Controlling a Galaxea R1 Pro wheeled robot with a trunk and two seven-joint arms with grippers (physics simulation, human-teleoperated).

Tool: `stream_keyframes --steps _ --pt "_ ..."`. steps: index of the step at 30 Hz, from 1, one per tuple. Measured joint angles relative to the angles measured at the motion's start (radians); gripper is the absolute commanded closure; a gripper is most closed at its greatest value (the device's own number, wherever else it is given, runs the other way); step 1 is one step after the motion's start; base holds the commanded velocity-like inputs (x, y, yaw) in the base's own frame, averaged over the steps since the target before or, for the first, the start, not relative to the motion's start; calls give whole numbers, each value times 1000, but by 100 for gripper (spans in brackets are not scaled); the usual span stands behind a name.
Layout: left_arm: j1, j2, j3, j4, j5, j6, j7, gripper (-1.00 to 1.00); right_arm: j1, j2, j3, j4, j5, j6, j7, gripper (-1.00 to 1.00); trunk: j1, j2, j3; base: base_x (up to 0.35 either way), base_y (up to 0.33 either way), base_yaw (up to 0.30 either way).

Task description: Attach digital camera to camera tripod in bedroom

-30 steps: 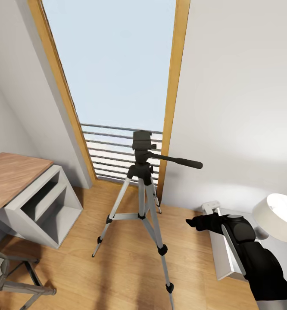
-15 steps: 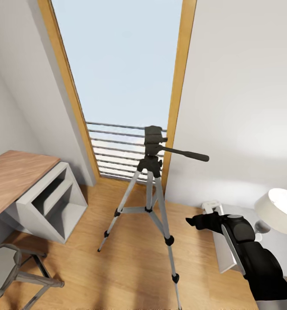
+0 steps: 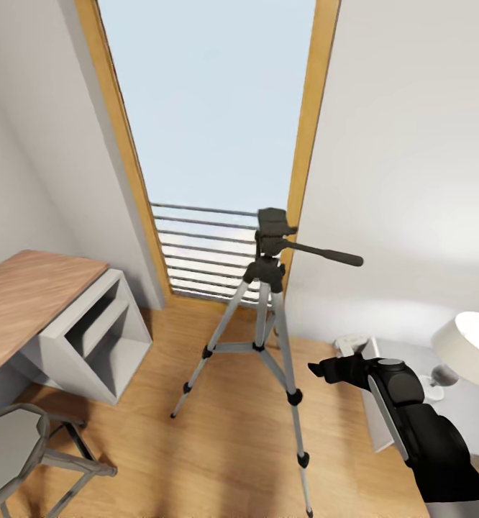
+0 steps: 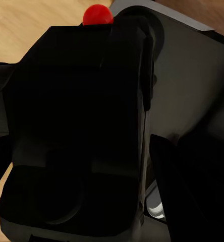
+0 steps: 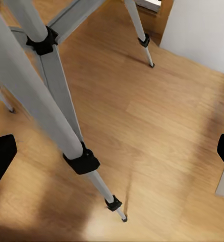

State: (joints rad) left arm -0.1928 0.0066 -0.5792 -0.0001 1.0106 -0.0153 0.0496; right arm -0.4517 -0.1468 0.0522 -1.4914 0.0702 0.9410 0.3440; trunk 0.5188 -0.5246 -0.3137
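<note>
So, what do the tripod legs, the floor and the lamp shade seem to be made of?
Camera tripod legs: probably metal, matte silver-grey tubes with black, likely plastic joints. Floor: light wood, with visible plank lines and grain and a slight sheen. Lamp shade: smooth white, maybe fabric or plastic; unclear.

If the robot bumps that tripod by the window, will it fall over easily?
Probably fairly easily. The tripod is tall on thin legs, so it looks light and top-heavy. Its small feet rest on smooth wood floor, so it may slide first. The long handle sticking sideways gives extra leverage.
</note>
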Motion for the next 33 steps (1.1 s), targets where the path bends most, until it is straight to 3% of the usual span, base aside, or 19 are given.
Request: stream_keyframes --steps 20,25,28,33 --pt "0 1 0 0 0 0 -1 100 0 7 -1 -16 -10 2 11 -100 0 0 0 -7 18 0" --pt "0 1 0 0 0 0 -1 100 0 10 4 -21 -15 0 44 -100 0 0 0 0 0 0" --pt "0 1 0 0 -1 0 -1 100 0 18 6 -23 -16 -2 73 -100 0 0 0 0 0 0" --pt "0 1 0 0 -1 0 -1 100 0 54 7 -24 -17 -2 109 -100 0 0 0 0 0 0"
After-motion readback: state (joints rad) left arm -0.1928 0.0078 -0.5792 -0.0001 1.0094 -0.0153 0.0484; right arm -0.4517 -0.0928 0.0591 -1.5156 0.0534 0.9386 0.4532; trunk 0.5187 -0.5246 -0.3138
